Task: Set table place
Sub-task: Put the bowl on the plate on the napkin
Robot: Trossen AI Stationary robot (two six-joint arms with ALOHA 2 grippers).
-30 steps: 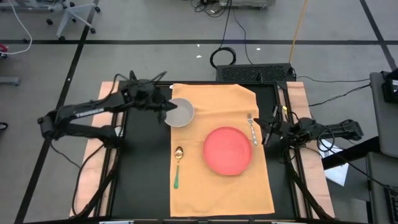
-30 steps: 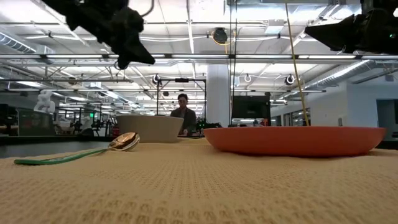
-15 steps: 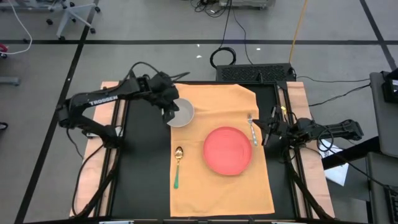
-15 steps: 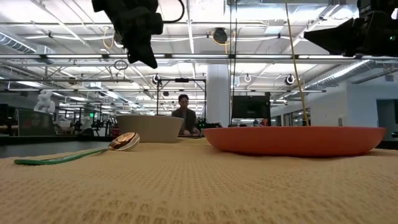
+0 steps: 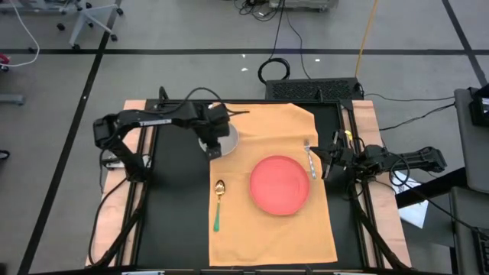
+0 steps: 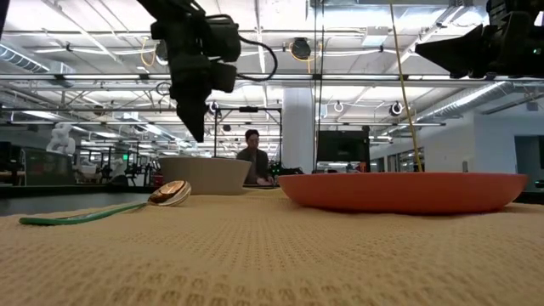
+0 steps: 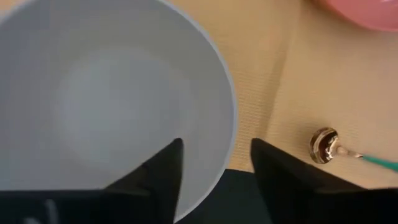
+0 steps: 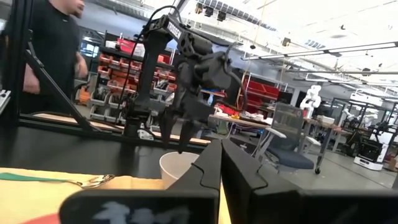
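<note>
On the mat, near edge: green-handled spoon, beside red plate
Table place: orange-tan cloth, flat on the black tabletop
Left gripper: fingers spread astride white bowl's rim
Right gripper: closed, empty, near fork

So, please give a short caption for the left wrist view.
Left claw open astride the white bowl rim, gold spoon on the orange mat nearby.

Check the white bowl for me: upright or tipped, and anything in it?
Upright and empty. The white bowl sits level on the mat, its inside bare in the left wrist view, with the left gripper open over its rim.
</note>
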